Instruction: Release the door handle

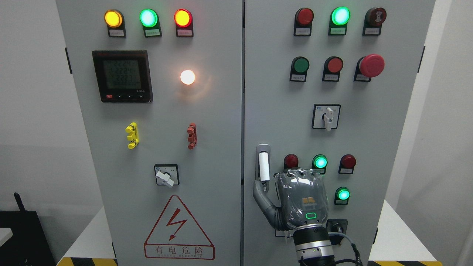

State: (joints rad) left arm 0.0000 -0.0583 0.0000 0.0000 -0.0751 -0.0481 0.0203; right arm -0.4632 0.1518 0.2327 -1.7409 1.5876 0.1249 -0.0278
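The door handle (264, 166) is a white upright bar in a grey recess on the left edge of the cabinet's right door (281, 111). My right hand (292, 192) comes up from the bottom edge with its back toward the camera, just right of and below the handle. Its thumb (260, 192) is spread out to the left, and the tip lies at the lower end of the handle plate. The other fingers point toward the panel and are not wrapped around the bar. The hand holds nothing. My left arm does not show.
Both cabinet doors look closed, with the seam (243, 111) between them. Lamps and buttons (320, 162) sit close around the hand. A rotary switch (326, 116) is above it, and a red emergency button (371, 65) is at upper right. A black connector (336, 225) is beside the wrist.
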